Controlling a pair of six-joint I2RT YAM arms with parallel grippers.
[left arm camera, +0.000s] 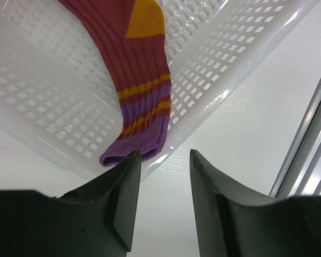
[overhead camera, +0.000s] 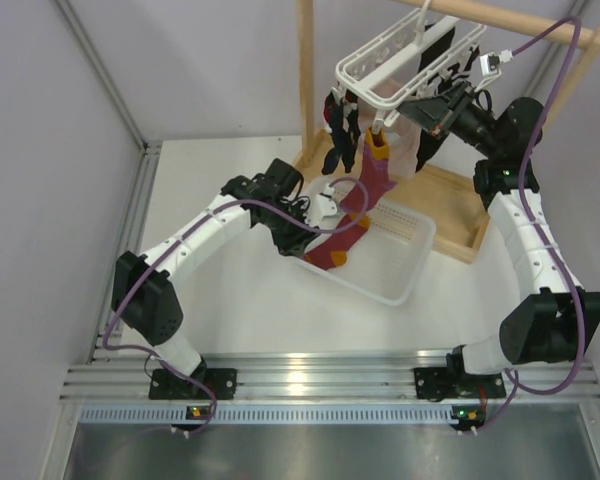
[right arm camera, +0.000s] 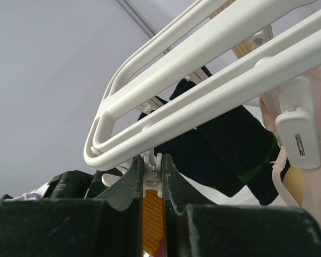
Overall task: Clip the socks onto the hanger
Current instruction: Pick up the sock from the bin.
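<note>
We are finding maroon sock [overhead camera: 358, 210] hanging toe-up beneath white hanger [overhead camera: 380, 62], cuff trailing over slotted basket [overhead camera: 405, 268]. Right hand [right arm camera: 151, 167] is pinching peg [right arm camera: 151, 185], orange toe showing just below it. Left hand [left arm camera: 165, 160] is hovering beside cuff, fingers apart, gripping nothing. We are judging sock light, limp, stretchy. Best hold: ribbed cuff or toe edge, fed well into peg.

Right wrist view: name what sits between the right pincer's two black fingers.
A small white plastic peg, with orange sock fabric below it, shown in the right wrist view.
</note>
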